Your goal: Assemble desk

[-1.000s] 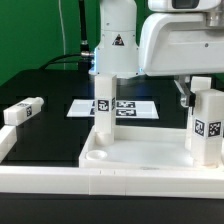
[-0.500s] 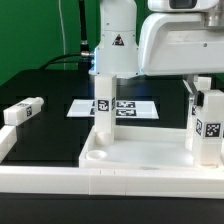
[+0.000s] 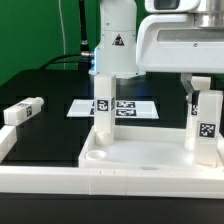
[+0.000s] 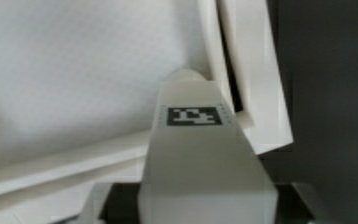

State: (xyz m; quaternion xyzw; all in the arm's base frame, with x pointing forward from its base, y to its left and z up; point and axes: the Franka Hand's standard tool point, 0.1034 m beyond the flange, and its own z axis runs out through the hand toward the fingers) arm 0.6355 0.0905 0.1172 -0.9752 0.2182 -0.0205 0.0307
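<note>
The white tabletop [image 3: 150,152] lies flat in the foreground of the exterior view, sockets up. One white leg [image 3: 102,108] stands upright in its far corner on the exterior view's left. My gripper [image 3: 203,100] is shut on a second tagged leg [image 3: 207,128], held upright at the tabletop's corner on the exterior view's right. In the wrist view this leg [image 4: 197,150] fills the space between the jaws of my gripper [image 4: 197,205] and points down to the tabletop's rim [image 4: 247,60]. A third leg [image 3: 22,110] lies loose on the exterior view's left. The fourth leg stands upright behind the held leg.
The marker board [image 3: 128,108] lies flat behind the tabletop, in front of the arm's base [image 3: 112,45]. White border rails run along the front [image 3: 120,182] and the exterior view's left [image 3: 8,142]. The table is black.
The held leg has turned a little about its own axis: two tagged faces showed before, one shows now. It stays at the same corner. Nothing else has moved.
</note>
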